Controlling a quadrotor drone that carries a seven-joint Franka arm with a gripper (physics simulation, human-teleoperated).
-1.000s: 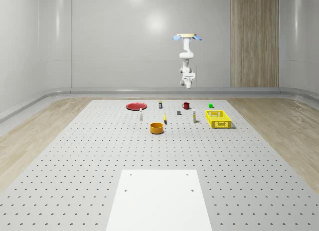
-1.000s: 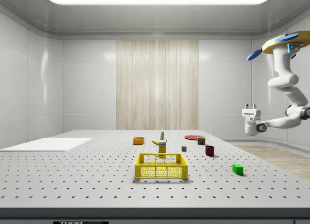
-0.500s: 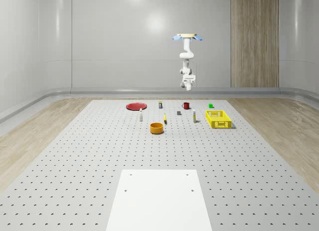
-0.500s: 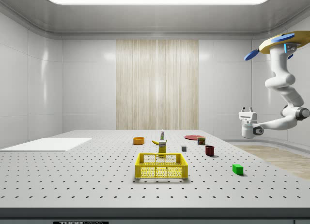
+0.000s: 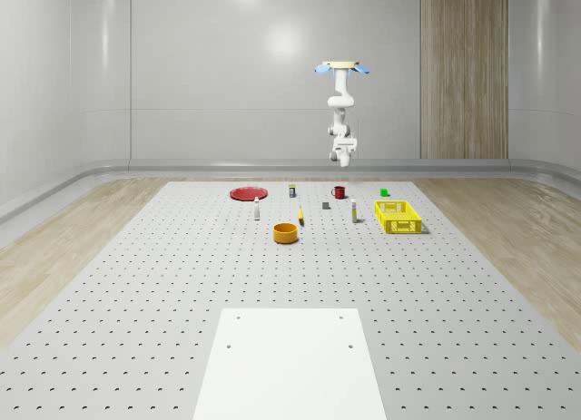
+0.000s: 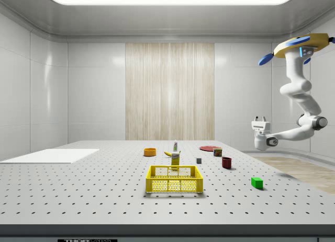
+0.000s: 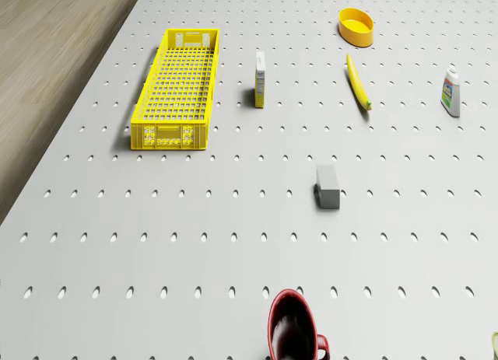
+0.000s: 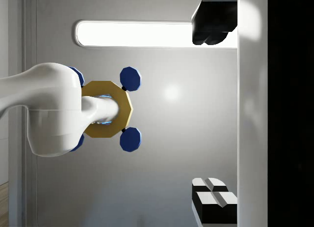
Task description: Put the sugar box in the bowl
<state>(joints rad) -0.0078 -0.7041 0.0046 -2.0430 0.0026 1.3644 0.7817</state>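
Note:
The sugar box [image 5: 352, 214] [image 6: 175, 159] [image 7: 261, 78] stands upright on the perforated table, between the yellow basket and the banana. The orange bowl [image 5: 286, 232] [image 6: 150, 152] [image 7: 356, 26] sits beyond it, nearer the table's middle. The drone [image 5: 341, 67] [image 6: 301, 43] hovers high over the table's far edge, near the red mug. Its arm hangs down and bends, with the gripper [image 5: 345, 141] [image 6: 258, 119] [image 8: 216, 114] turned upward, far above the objects. In the wrist view its fingers [image 8: 213, 200] are wide apart, open and empty.
A yellow basket [image 5: 398, 217] [image 6: 174, 179] [image 7: 177, 88] lies beside the sugar box. A banana [image 7: 358, 82], grey block [image 7: 327, 186], red mug [image 7: 294, 329], small bottle [image 7: 450, 92], red plate [image 5: 247, 193] and green cube [image 6: 256, 182] dot the table. A white sheet [image 5: 289, 361] lies at the near end.
Drone, arm and gripper have drifted toward the side view's left, further over the table. The objects on the table have not moved.

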